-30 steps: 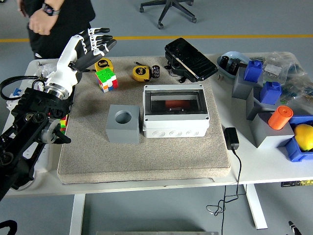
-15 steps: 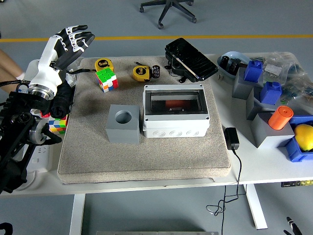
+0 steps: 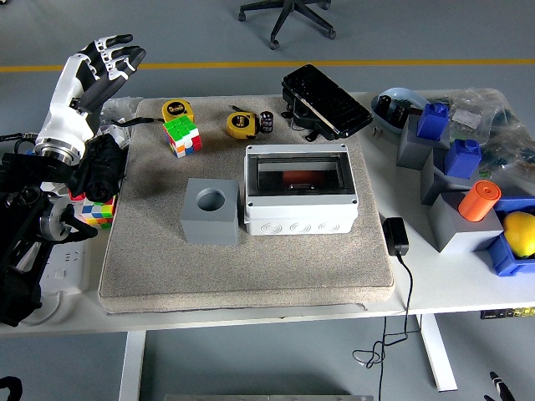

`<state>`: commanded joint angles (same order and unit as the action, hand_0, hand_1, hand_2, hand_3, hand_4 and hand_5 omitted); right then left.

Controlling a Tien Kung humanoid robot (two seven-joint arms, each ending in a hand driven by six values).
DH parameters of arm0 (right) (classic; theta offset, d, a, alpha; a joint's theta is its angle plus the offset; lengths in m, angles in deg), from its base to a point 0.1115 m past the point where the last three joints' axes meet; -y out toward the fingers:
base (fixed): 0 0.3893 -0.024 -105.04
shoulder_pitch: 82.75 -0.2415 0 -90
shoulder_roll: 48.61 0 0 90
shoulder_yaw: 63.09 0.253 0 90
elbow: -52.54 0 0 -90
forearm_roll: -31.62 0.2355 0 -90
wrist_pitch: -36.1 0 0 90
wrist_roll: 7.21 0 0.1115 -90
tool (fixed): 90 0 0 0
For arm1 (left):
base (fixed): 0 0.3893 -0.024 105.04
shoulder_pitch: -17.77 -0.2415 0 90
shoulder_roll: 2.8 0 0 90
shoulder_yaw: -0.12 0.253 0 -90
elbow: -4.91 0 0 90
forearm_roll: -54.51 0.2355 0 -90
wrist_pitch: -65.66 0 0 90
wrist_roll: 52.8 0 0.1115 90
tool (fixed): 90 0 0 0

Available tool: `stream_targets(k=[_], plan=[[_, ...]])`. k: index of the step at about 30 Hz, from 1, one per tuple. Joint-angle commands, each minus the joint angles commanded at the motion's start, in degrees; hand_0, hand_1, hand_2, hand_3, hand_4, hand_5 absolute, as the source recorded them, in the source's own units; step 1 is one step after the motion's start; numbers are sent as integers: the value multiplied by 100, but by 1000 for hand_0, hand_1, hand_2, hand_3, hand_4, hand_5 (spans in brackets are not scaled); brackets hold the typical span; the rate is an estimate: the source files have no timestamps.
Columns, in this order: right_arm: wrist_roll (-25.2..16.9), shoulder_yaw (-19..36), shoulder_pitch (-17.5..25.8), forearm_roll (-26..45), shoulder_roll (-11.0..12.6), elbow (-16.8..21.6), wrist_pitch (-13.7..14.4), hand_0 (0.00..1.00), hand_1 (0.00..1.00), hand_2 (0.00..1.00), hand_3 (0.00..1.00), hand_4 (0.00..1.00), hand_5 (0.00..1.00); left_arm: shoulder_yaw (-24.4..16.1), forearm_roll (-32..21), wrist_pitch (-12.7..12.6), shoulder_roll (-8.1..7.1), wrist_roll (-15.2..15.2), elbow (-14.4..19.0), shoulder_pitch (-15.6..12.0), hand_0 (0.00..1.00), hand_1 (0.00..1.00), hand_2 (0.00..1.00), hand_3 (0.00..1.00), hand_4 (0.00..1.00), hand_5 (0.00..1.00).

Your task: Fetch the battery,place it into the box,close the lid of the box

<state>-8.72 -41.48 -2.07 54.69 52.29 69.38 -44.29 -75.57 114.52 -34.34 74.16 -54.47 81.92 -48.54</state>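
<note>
Nearest, along the table's point(image 3: 251, 313) front edge, a beige mat point(image 3: 251, 267) covers most of the middle, and a black cable point(image 3: 407, 292) trails off the edge from a small black adapter point(image 3: 394, 236) lying just beside the mat's right side. On the mat a grey cube with a round hole in its top point(image 3: 211, 210) sits touching the left wall of the white box point(image 3: 301, 209), whose clear lid point(image 3: 299, 174) lies flat over it; a red object shows through the lid, too blurred to identify. Further back on the mat lie a multicoloured puzzle cube point(image 3: 182, 134), two yellow tape measures point(image 3: 240, 124), and the small dark cylindrical battery point(image 3: 267, 121), standing just right of the nearer tape and close behind the box. At the mat's far edge a black case point(image 3: 326, 100) rests tilted. To the right, grey blocks carry blue pieces point(image 3: 435, 119) and an orange cylinder point(image 3: 478, 200). At the far left, the left hand point(image 3: 96, 67) is raised above the table's left corner, fingers spread and holding nothing. Another colourful cube point(image 3: 98, 211) lies below its wrist.
</note>
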Motion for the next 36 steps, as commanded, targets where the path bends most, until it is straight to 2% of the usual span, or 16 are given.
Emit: stream_targets(k=[17, 36], plan=[[16, -84, 67, 5, -13, -21, 72, 726, 667, 653, 597, 998, 627, 6, -46, 47, -47, 39, 28, -88, 685, 676, 643, 685, 972, 421], [31, -15, 108, -25, -65, -31, 81, 728, 668, 654, 598, 998, 630, 136, -62, 108, -14, 151, 5, -187, 680, 670, 627, 685, 971, 424]])
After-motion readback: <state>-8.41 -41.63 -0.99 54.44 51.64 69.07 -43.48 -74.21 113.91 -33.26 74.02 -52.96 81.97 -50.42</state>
